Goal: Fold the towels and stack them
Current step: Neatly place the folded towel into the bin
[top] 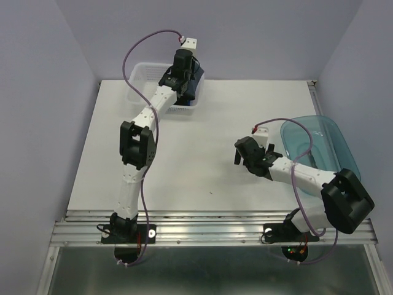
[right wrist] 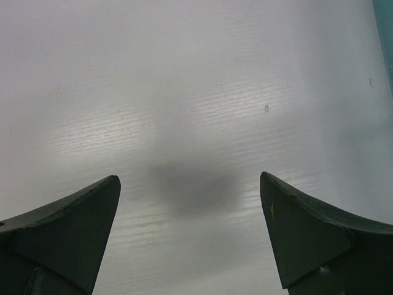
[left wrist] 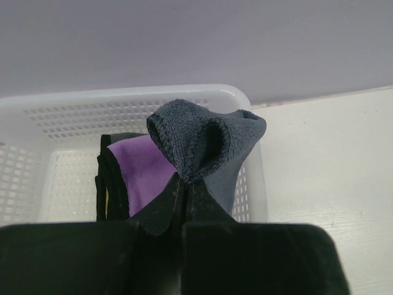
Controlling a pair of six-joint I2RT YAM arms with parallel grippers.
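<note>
Left end effector [left wrist: 187, 184] pinching grey towel [left wrist: 209, 144], bunched above basket [left wrist: 92, 107]

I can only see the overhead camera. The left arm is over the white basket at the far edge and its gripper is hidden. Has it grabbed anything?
Observer: Yes. In the left wrist view the left gripper is shut on a dark navy-grey soft towel, pinched at a bunched fold.
Operator: What else is in that basket?
Observer: Inside the white mesh plastic basket lies a purple soft towel, with a black towel edging its left side.
Operator: Anything between the right fingers?
Observer: Nothing. The right wrist view shows the right gripper open over bare white table.
</note>
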